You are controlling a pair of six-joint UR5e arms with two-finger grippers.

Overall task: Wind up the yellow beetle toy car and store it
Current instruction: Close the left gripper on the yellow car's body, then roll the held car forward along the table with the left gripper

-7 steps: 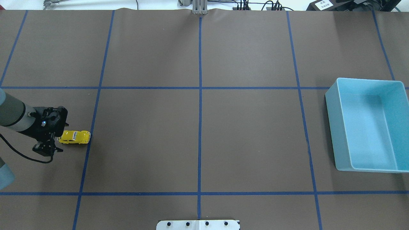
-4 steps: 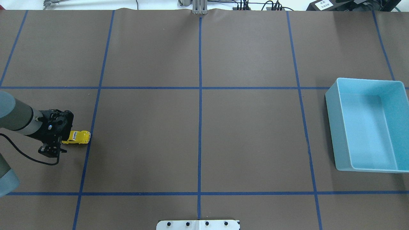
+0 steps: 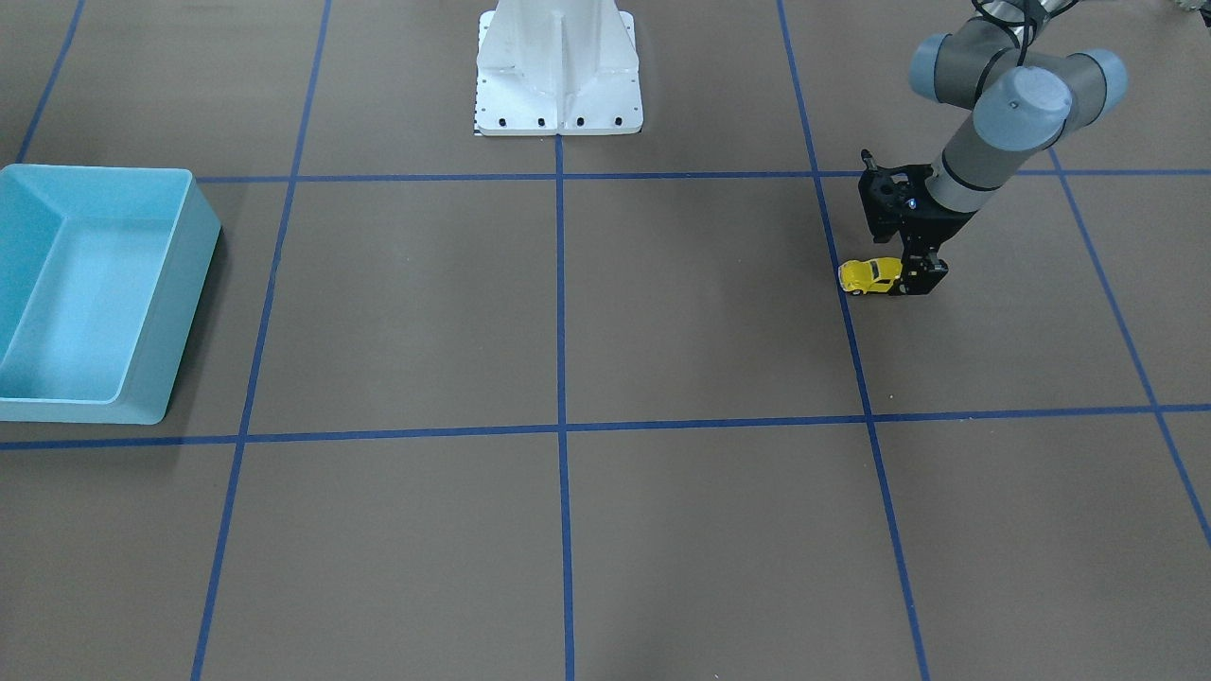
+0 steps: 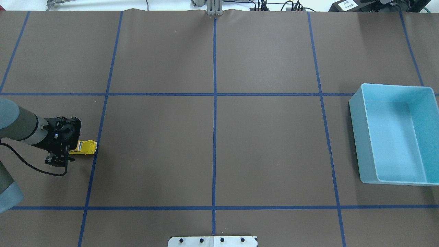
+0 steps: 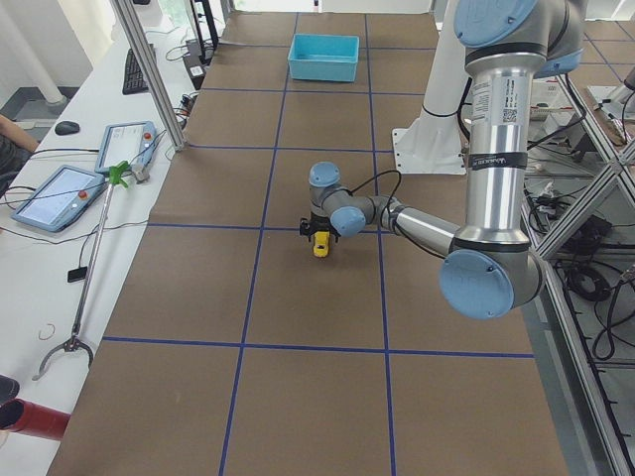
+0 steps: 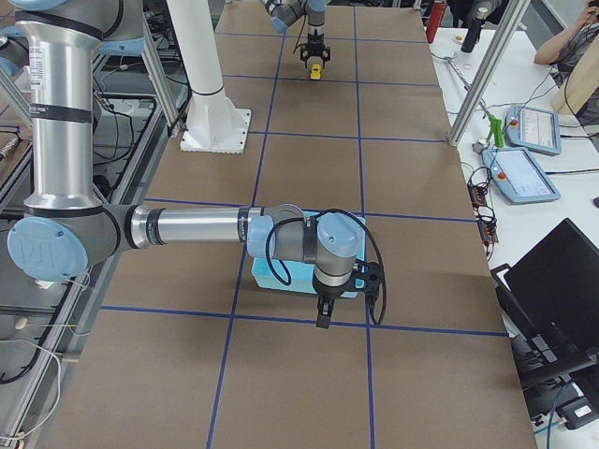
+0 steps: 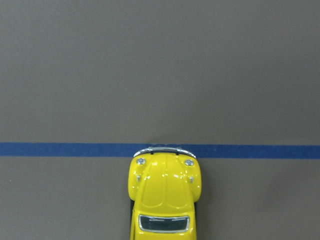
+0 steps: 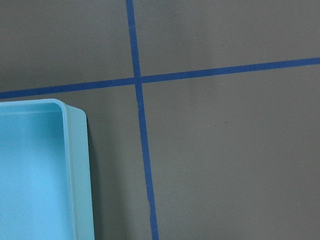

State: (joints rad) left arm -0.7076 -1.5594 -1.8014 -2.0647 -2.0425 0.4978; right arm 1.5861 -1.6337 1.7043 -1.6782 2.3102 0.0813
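Note:
The yellow beetle toy car (image 4: 86, 146) (image 3: 867, 275) stands on the brown table at the robot's far left, its nose at a blue tape line (image 7: 60, 149). In the left wrist view only the car's (image 7: 164, 192) front half shows, centred at the bottom. My left gripper (image 4: 66, 152) (image 3: 916, 276) is low over the car's rear, open, with its fingers on either side of it. The right gripper (image 6: 323, 316) shows only in the exterior right view, beside the blue bin (image 6: 277, 275); it is open.
The light blue bin (image 4: 356, 137) (image 3: 202, 232) stands open-topped at the table's far right end, its corner in the right wrist view (image 8: 75, 165). Blue tape lines grid the table. The robot's white base (image 3: 558, 66) is at the table's edge.
My left gripper has barely moved, staying at the car's rear. The car has stayed in place.

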